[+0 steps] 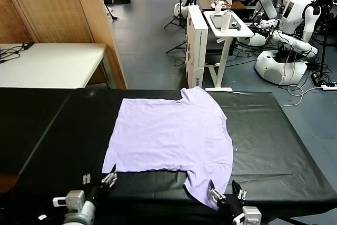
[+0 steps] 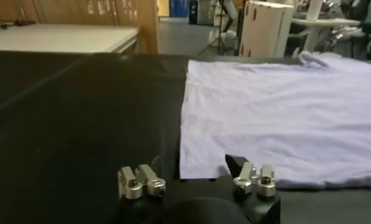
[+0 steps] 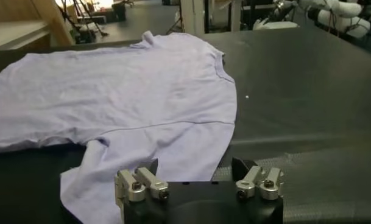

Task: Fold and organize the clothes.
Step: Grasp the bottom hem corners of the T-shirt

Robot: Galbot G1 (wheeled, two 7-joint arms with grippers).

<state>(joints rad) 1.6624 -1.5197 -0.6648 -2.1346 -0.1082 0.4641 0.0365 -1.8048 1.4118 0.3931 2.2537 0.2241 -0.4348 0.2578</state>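
T-shirt [image 1: 171, 136] lies flat on the black table [image 1: 274, 135], long axis across it, collar edge toward the right. The head and left wrist views show the white desk [image 1: 50, 64] beyond. Left gripper [image 1: 107, 181], jaws spread, sits beside the hem corner; right gripper [image 1: 225, 192], jaws spread, straddles the near sleeve's edge.

My left gripper [image 1: 105, 180] sits low at the near left, jaws apart; my right gripper [image 1: 227, 192] sits near right, jaws apart.
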